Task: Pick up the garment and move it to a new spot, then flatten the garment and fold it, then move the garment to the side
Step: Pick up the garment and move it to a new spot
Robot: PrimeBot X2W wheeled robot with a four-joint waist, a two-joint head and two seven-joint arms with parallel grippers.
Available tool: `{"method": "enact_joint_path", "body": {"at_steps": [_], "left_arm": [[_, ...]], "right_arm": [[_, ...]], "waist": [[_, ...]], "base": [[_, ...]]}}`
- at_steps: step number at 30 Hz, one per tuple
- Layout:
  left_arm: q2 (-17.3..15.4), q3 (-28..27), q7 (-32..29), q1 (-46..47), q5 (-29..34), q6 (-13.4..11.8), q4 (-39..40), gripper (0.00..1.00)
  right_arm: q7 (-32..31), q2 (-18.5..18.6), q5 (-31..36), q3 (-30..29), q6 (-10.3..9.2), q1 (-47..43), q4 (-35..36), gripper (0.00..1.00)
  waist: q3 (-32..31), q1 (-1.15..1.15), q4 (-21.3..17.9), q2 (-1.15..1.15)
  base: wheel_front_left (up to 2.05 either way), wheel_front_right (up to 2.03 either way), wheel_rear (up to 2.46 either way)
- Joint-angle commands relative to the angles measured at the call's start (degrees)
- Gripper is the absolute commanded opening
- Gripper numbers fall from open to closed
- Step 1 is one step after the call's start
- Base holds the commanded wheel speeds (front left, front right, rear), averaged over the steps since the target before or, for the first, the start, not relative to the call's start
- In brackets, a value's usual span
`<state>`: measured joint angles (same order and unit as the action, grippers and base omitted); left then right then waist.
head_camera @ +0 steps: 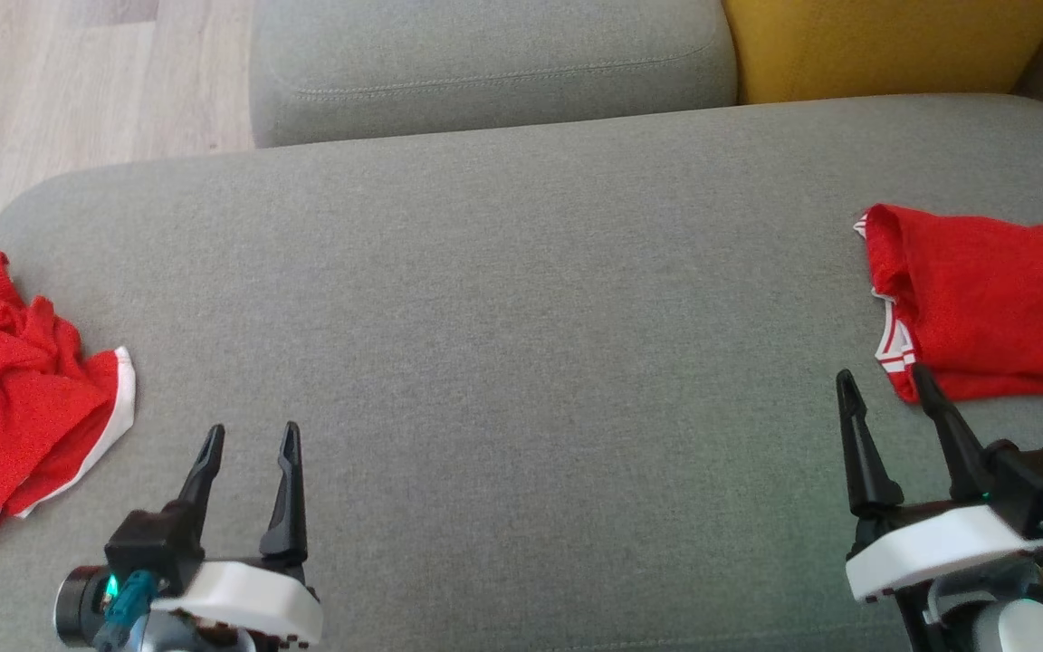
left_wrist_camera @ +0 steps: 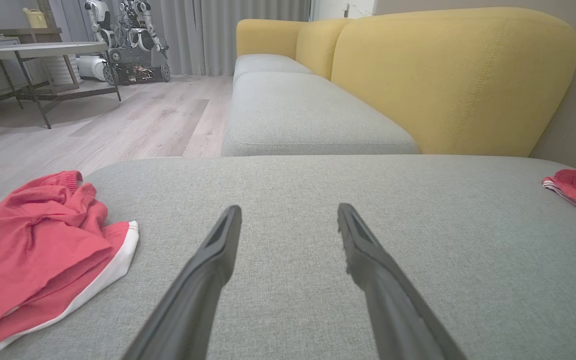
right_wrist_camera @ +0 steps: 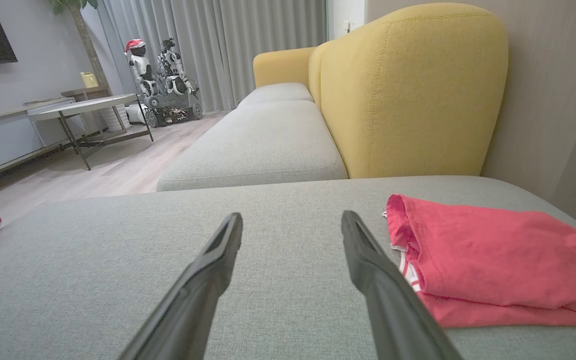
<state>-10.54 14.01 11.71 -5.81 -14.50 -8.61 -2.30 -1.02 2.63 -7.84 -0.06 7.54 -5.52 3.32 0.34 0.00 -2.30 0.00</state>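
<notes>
Wide grey sofa cushion (head_camera: pixel 521 299) underlies everything. At its left edge: crumpled red garment (head_camera: pixel 14 398), white hem showing. At far right: folded red garment (head_camera: pixel 992 303). Near left: left gripper (head_camera: pixel 252 429), jaws wide, empty. Near right: right gripper (head_camera: pixel 882 373), jaws wide, empty, just beside the folded red garment.
</notes>
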Motion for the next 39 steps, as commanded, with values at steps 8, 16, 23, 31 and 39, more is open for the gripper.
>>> {"method": "enact_joint_path", "body": {"at_steps": [8,16,23,31,39], "left_arm": [[-1.13,-1.75,0.67,2.81,-0.36,-0.78,2.34,1.00],[-0.98,-1.72,0.91,3.63,-0.63,-1.07,2.04,1.00],[-0.72,-1.71,1.61,5.08,-1.12,-0.73,1.82,1.00],[-1.00,-2.68,2.48,4.86,-1.68,-0.63,2.16,1.00],[-1.09,-2.88,2.93,5.36,-1.51,-0.50,2.07,1.00]], "right_arm": [[0.03,0.25,0.04,0.51,-0.05,1.49,2.81,1.00],[-0.33,0.25,-0.14,-0.25,-0.05,0.45,4.28,1.00],[-0.59,0.25,-0.54,-0.71,-0.05,-0.49,5.54,1.00],[-1.01,0.25,-0.39,0.99,-0.05,-0.14,6.48,1.00],[-1.47,0.25,-0.21,1.25,-0.05,0.01,6.88,1.00]], "waist": [[0.10,0.00,1.53,0.00],[-0.18,0.00,6.35,0.00],[-0.18,0.00,15.00,0.00],[-0.21,0.00,21.92,0.00],[0.59,0.00,24.71,0.00]], "base": [[0.00,0.00,0.00],[0.00,0.00,0.00],[0.00,0.00,0.00],[0.00,0.00,0.00],[0.00,0.00,0.00]]}}
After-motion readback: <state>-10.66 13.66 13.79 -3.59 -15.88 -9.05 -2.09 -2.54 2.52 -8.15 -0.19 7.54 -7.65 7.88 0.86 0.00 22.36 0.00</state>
